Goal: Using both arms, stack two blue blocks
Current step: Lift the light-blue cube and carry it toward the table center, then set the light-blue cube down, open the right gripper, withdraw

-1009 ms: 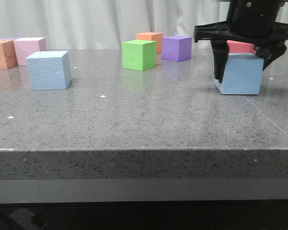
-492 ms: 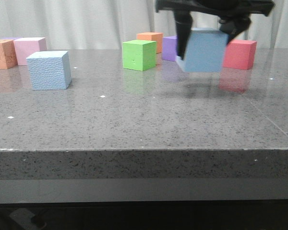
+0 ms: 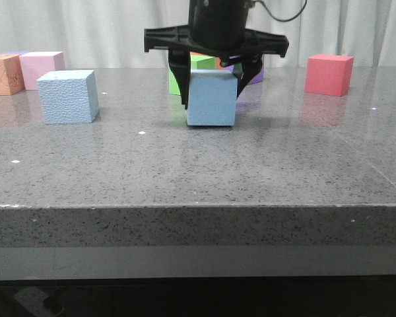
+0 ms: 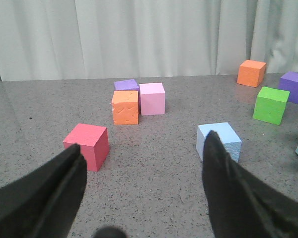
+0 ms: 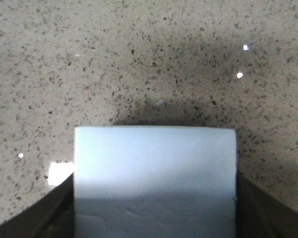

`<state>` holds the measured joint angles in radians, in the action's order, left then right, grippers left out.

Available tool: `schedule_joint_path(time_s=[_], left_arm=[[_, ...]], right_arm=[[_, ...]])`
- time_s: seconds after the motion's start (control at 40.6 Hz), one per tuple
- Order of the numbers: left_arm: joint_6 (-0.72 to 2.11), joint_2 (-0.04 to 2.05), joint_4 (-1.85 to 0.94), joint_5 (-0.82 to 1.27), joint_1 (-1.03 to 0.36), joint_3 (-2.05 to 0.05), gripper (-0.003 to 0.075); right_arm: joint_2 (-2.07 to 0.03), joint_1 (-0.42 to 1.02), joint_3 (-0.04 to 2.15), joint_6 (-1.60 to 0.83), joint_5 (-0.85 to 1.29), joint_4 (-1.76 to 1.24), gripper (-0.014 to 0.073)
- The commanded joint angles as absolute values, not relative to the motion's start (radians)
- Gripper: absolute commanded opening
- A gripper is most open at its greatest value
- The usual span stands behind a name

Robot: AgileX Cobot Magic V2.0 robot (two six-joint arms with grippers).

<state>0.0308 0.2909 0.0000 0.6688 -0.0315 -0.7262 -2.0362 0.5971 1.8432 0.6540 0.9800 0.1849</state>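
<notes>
No text, label, brand, number or sign is readable in any view. Cube faces are plain colour, some pebbled, none printed. Black arm parts, table and curtain carry no legible marking.
</notes>
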Motion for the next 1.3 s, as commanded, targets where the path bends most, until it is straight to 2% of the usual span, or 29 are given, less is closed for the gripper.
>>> schedule_joint_path(time_s=[0.0, 0.098, 0.246, 0.566, 0.788, 1.108, 1.28], left_arm=[[0.032, 0.311, 0.000, 0.588, -0.037, -0.750, 0.0489], [0.032, 0.311, 0.000, 0.588, -0.037, -0.750, 0.0489], [0.032, 0.311, 0.000, 0.588, -0.037, -0.750, 0.0489], [0.032, 0.311, 0.000, 0.588, -0.037, -0.750, 0.0489], [0.032, 0.311, 0.000, 0.588, -0.037, -0.750, 0.0489], [0.032, 0.311, 0.000, 0.588, -0.037, -0.750, 0.0489], [0.032, 0.311, 0.000, 0.588, -0.037, -0.750, 0.0489]], right_arm=[[-1.988, 0.595, 1.880, 0.660, 0.963, 0.205, 0.0429], [-1.989, 0.595, 1.880, 0.660, 0.964, 0.205, 0.0458], [-1.989, 0.596, 1.881, 0.659, 0.960, 0.205, 0.0615], [-1.888, 0.596, 1.881, 0.629, 0.980, 0.202, 0.0596], [-1.750, 0.585, 1.864, 0.362, 1.059, 0.161, 0.0596], [-1.441, 0.417, 1.507, -0.190, 0.970, -0.295, 0.0596], [-1.255, 0.397, 1.328, -0.270, 0.940, -0.311, 0.0596]])
